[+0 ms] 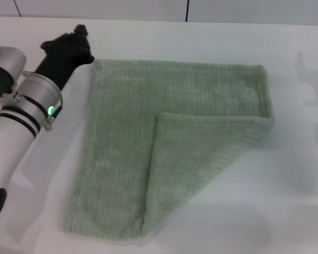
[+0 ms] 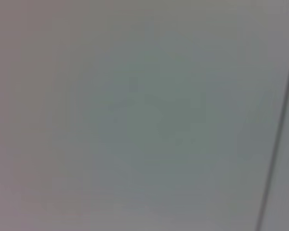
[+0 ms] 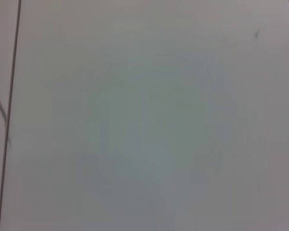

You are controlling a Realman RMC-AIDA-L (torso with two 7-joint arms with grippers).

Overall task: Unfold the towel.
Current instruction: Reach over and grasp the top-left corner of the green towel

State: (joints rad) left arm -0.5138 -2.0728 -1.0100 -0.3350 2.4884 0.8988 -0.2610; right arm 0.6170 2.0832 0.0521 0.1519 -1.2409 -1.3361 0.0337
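Left tool (image 1: 80, 38) seen beside far-left corner of pale sage-green ribbed terry towel (image 1: 127, 143); finger state cannot be told. Folded triangular flap (image 1: 201, 159) remains; its corner probably needs gripping next.

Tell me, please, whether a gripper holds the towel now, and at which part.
No gripper holds the towel now. The left gripper sits at the far left corner of the towel, but it is holding nothing. The right gripper is not in view.
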